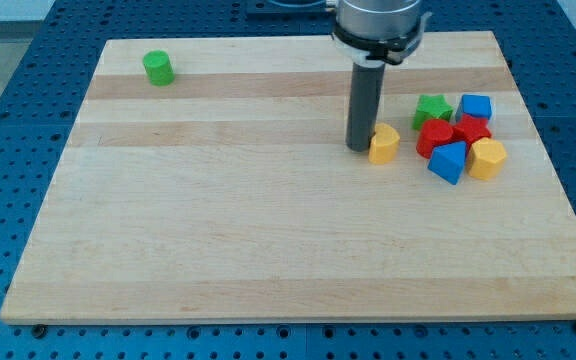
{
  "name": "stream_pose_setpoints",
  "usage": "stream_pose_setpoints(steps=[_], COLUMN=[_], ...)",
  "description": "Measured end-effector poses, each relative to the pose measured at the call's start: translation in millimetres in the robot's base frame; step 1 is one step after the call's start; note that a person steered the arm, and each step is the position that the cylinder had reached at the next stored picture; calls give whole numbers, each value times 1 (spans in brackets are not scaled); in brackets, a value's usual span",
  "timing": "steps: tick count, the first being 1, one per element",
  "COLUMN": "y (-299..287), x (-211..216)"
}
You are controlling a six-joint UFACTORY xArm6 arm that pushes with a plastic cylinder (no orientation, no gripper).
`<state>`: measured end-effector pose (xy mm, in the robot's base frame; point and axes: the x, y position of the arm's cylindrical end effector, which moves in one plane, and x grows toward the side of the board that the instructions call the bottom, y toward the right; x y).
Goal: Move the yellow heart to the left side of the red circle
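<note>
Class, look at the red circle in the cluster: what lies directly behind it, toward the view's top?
Behind the red circle sits the green star, its lower edge covered by the circle. Whether they touch cannot be seen.

bright, even light from above, sharp focus throughout.
the board shows no glare; the blocks cast only short soft shadows, and the rod leaves a faint dark patch at its base. edges look straight, without blur.
</note>
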<state>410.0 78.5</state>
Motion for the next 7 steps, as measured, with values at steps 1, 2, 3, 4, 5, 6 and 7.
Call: stream_pose_setpoints(steps=[1,2,3,4,5,6,7], y=[-6,-29,-21,4,26,23,-35], x=[0,10,13,13,9,9,-5])
